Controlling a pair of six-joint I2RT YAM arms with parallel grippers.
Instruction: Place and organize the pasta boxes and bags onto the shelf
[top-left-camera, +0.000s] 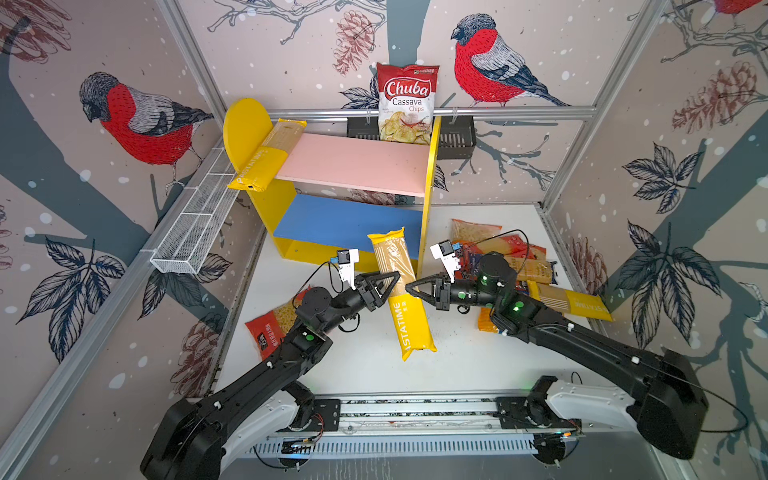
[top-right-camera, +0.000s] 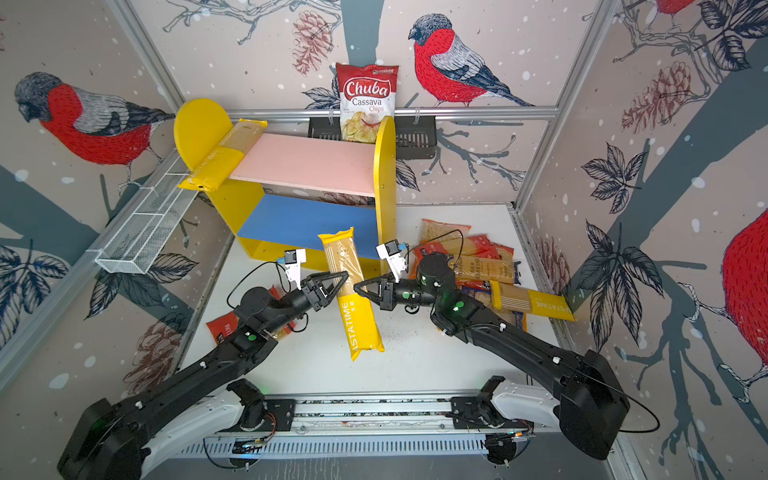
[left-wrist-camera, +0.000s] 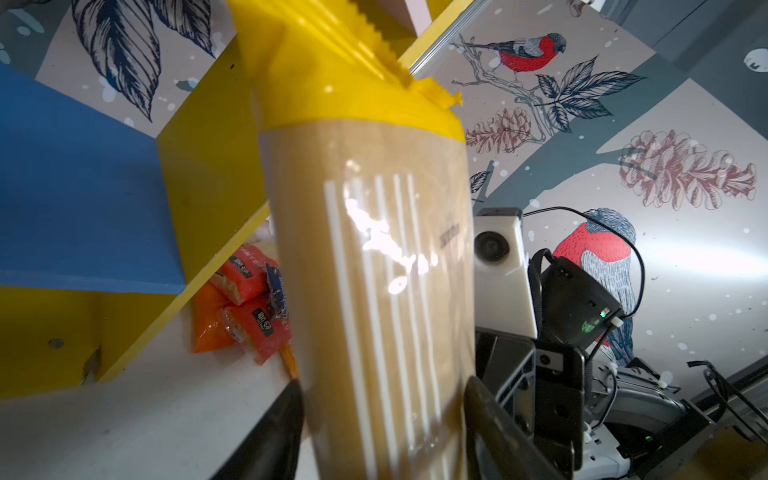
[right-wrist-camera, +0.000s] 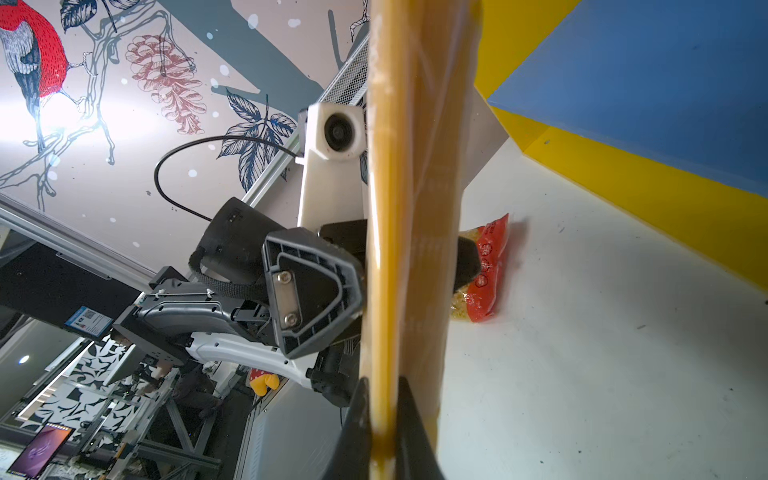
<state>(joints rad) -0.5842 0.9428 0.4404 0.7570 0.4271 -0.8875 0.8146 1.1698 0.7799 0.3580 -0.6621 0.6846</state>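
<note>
Filling the shelf (top-left-camera: 245, 124), at 11 o'clock of the table (top-left-camera: 457, 365), is barely begun. One yellow pack (top-left-camera: 270, 153) lies at the 9 o'clock end of its pink board (top-left-camera: 353, 164), the blue board (top-left-camera: 345, 222) is bare, and a heap of bags (top-left-camera: 528, 266) sits at 3 o'clock. The step in hand, I judge, is a two-armed carry of a long spaghetti pack (top-left-camera: 409, 324) at the table's middle, its crimped end toward 12 o'clock, just before the blue board. Clear film shows pale strands above, yellow print below (stiff, probably slippery). The left gripper (top-left-camera: 395, 277) is still closing across its flat faces; the right gripper (top-left-camera: 411, 289) pinches its side seam. Next it must rise clear of the yellow side panel (top-left-camera: 430, 187) and be laid beside that yellow pack.
</note>
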